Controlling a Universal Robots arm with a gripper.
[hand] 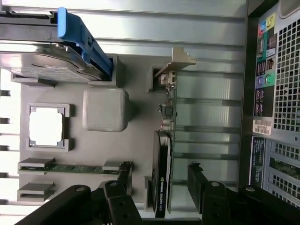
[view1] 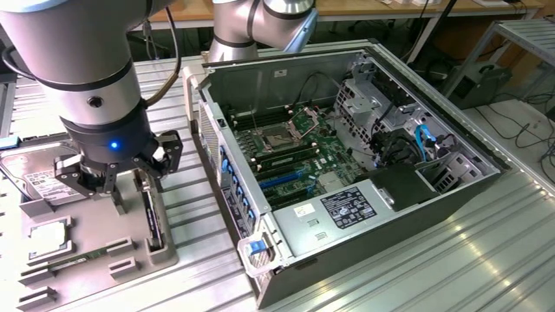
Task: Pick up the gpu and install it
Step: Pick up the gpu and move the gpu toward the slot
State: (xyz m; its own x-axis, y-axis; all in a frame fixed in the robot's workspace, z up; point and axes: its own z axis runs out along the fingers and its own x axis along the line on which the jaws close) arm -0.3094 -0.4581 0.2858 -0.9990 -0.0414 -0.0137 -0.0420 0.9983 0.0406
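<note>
gpu [hand: 164,154] stands on edge in its slot in the grey fixture tray [hand: 140,117], on the surface at the exterior view's left of the open PC case [view1: 399,240], not yet lifted. Risk as I read it: a close that isn't centred lands one finger first, which could tip the thin card in the slot or clamp the cooler instead of the board. End effector [hand: 159,165] is wide open and empty, straddling the card with a gap on either side.
</note>
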